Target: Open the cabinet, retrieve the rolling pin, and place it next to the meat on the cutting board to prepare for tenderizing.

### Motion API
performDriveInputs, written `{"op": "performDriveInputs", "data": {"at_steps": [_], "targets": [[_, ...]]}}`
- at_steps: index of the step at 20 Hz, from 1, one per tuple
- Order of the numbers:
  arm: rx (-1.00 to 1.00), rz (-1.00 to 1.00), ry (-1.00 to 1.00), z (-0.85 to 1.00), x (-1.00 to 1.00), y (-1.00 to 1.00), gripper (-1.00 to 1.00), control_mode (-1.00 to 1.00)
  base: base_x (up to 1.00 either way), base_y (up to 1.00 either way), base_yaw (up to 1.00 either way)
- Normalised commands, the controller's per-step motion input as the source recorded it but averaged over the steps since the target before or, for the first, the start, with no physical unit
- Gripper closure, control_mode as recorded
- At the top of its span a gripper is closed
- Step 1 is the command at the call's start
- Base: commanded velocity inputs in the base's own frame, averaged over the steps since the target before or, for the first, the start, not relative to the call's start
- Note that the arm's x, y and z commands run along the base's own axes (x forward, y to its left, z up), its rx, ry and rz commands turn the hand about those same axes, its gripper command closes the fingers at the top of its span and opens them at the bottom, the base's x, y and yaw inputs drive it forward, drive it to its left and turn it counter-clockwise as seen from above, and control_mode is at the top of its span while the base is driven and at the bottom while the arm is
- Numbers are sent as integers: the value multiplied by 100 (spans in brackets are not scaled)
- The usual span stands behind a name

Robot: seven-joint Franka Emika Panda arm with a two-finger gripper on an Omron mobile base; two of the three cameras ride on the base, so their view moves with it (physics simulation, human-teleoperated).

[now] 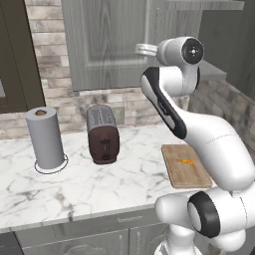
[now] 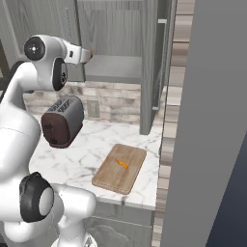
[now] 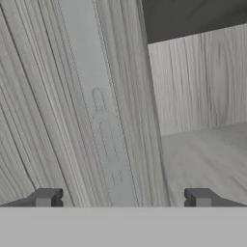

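One stage out of three looks partly done: the cabinet (image 2: 116,43) stands with its right door (image 2: 153,67) swung out edge-on, grey shelf (image 2: 113,69) exposed, while the left door (image 1: 107,42) remains closed. Pincer (image 3: 123,197) raised at the cabinet mouth, fingertips (image 3: 46,197) spread wide apart, gripping nothing; closed door panel at 10 o'clock in the hand view, open shelf at 3 o'clock. Rolling pin (image 2: 89,52) probably the small tan tip peeking past the wrist at the shelf's left end, though mostly hidden, so hard to confirm. Not yet grasped. Still ahead, by judgement: reaching in, closing on the pin, carrying it down to the cutting board (image 1: 185,166) on the counter (image 1: 74,184). Meat (image 1: 186,161) lies near the board's middle, with bare wood on every side for the pin. Toaster (image 1: 103,133) sits at 9 o'clock from the board, well apart.
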Motion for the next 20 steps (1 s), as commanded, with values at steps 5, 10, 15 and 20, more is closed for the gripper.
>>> {"op": "performDriveInputs", "data": {"at_steps": [5,10,15,20], "targets": [[0,1,1,0,27,0,-100,-100,0,0,0],[0,0,0,0,26,1,100,-100,0,0,0],[0,0,0,0,9,11,100,-100,0,0,0],[0,0,-1,0,0,5,100,-100,0,0,0]]}}
